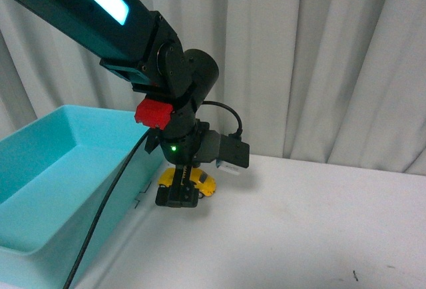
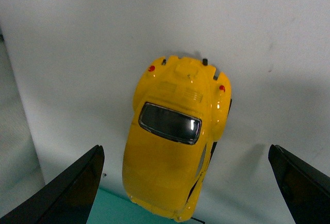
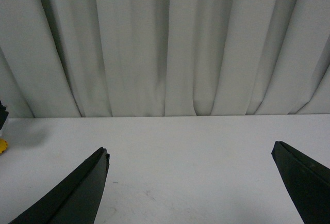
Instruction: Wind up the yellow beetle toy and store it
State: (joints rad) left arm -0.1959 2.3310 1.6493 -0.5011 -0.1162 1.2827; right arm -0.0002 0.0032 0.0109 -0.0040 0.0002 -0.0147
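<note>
The yellow beetle toy [image 1: 205,184] stands on the white table beside the teal bin, partly hidden behind my left gripper [image 1: 177,197]. In the left wrist view the yellow beetle toy [image 2: 175,136] is seen from above, dark rear window up, lying between the spread black fingers [image 2: 67,190]. My left gripper [image 2: 188,193] is open and hangs over the car without touching it. My right gripper [image 3: 191,188] is open over bare table with nothing between its fingers. A sliver of the yellow toy [image 3: 3,145] shows at that view's edge.
A large teal bin [image 1: 40,189] sits at the left of the table, its wall close to the toy. A black cable [image 1: 106,202] runs down from the left arm past the bin. Grey curtains [image 1: 319,56] close off the back.
</note>
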